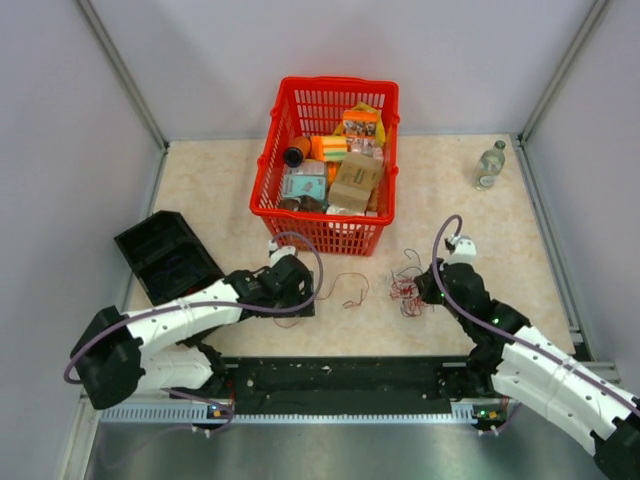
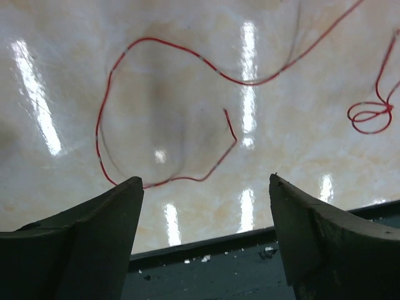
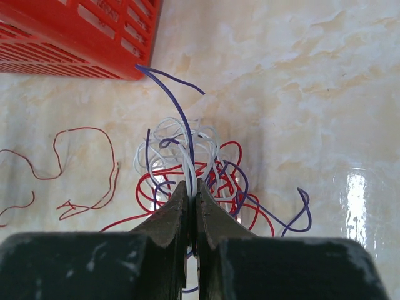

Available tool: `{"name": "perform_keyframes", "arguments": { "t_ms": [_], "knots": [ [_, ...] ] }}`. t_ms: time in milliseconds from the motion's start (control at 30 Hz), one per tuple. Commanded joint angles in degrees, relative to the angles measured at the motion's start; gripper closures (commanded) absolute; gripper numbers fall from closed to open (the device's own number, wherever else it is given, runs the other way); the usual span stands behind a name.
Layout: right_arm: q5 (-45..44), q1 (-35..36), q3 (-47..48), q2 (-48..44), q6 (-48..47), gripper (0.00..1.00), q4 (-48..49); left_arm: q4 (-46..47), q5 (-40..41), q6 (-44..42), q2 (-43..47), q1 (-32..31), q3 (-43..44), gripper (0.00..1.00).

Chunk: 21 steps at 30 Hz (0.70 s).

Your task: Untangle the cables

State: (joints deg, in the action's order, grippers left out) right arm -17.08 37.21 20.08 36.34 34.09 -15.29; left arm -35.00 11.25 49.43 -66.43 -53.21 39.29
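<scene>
one tangle of cables (image 1: 405, 287) on the worktop (image 1: 450, 220), five o'clock from the basket (image 1: 320, 228). right end effector (image 3: 192, 187) clamped on white and purple strands; left end effector (image 2: 206, 181) spread apart above a loose red strand (image 2: 97, 134). risk of tightening knots or dragging the clump if pulled hard.

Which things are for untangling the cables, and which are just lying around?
For the job: tangle of cables; loose red cable.
Just lying about: red basket full of boxes; plastic bottle; black tray.
</scene>
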Motion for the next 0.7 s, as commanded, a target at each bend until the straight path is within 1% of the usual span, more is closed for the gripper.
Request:
{"name": "perform_keyframes", "arguments": {
  "t_ms": [0, 67, 100, 200, 300, 333, 400, 433, 467, 533, 567, 600, 633, 667],
  "knots": [
    [1.26, -0.47, 1.72, -1.53, -1.21, 1.0, 0.79, 4.69, -3.94, -0.48, -4.66, 3.64, 3.24, 0.17],
    [2.83, -0.39, 1.98, -1.36, -2.44, 1.0, 0.52, 5.81, -4.73, -0.73, -6.77, 2.76, 4.04, 0.17],
    [3.71, -0.39, 2.25, -1.1, -3.4, 0.98, 0.44, 6.78, -5.26, -1.09, -7.47, 2.67, 4.04, 0.16],
    [1.62, -0.47, 4.87, 0.22, -4.38, 0.72, -4.03, 10.3, -7.9, -2.58, -9.32, 2.76, 3.25, 0.16],
    [-4.52, -0.47, 11.28, 0.93, -2.36, 0.49, -12.81, 11.62, -9.14, -2.93, -10.12, 2.67, 2.29, 0.25],
    [-5.93, -0.39, 13.22, 1.28, -2.27, 0.43, -15.01, 11.71, -8.53, -2.85, -10.12, 2.67, 2.02, 0.29],
    [-8.31, -0.38, 17.7, 2.59, -2.88, 0.35, -19.85, 12.41, -7.3, -3.2, -10.29, 2.67, 0.8, 0.34],
    [-6.84, -0.39, 19.2, 3.12, -4.28, 0.33, -20.48, 12.59, -6.86, -3.63, -10.47, 2.67, 0.62, 0.35],
    [-2.74, -0.3, 20.26, 3.39, -6.21, 0.3, -19.79, 12.68, -6.59, -3.9, -11.08, 2.67, 0.7, 0.37],
    [9.28, 0.14, 20.88, 5.05, -10.17, 0.29, -14.45, 13.12, -6.5, -4.34, -12.05, 2.67, 0.7, 0.42],
    [13.96, 0.84, 20.71, 6.45, -10.53, 0.29, -10.59, 13.9, -7.02, -4.52, -12.66, 2.67, 0.53, 0.45],
    [16.79, 2.41, 20.36, 9.16, -10.18, 0.29, -7.42, 14.52, -7.37, -4.69, -13.19, 2.67, 0.27, 0.47],
    [18.91, 4.6, 19.83, 11.19, -10.01, 0.3, -4.86, 15.05, -7.55, -4.69, -13.63, 2.67, 0.09, 0.51],
    [17.71, 8.37, 19.74, 13.56, -9.74, 0.3, -2.31, 15.49, -7.29, -4.69, -13.81, 2.67, -0.17, 0.65]
  ]
}}
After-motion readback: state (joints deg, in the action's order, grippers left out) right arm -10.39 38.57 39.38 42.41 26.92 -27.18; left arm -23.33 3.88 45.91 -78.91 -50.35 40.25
